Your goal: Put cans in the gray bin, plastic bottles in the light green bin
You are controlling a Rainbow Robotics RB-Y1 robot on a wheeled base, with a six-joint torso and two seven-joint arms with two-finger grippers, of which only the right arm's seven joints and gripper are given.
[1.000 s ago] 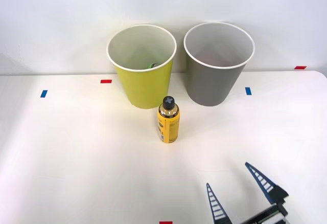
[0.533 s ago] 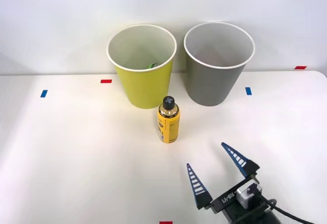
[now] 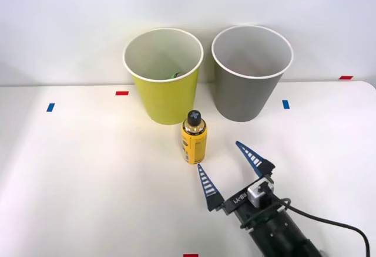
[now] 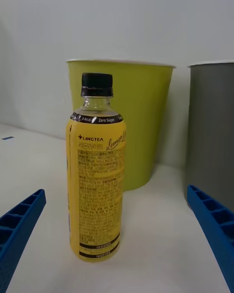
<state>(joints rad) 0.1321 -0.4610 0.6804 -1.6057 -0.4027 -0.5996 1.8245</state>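
Observation:
A small yellow plastic bottle (image 3: pixel 193 139) (image 4: pixel 96 176) with a black cap stands upright on the white table, just in front of the light green bin (image 3: pixel 163 76) (image 4: pixel 131 122). Beside that bin, to its right in the front view, stands the gray bin (image 3: pixel 251 73) (image 4: pixel 212 127). Inside the light green bin a bit of something greenish (image 3: pixel 174 74) shows at the far wall. My right gripper (image 3: pixel 230 165) is open, low over the table, a short way in front and right of the bottle. Its blue fingers (image 4: pixel 19 224) frame the bottle in the wrist view without touching it.
Red tape marks (image 3: pixel 121 93) and blue tape marks (image 3: pixel 285 104) lie on the table (image 3: pixel 88 181). A white wall rises right behind the bins. Open table surface stretches to the left of the bottle.
My right gripper has advanced from the near right edge toward the bottle, moving forward and left, staying open. The bottle and both bins have not moved.

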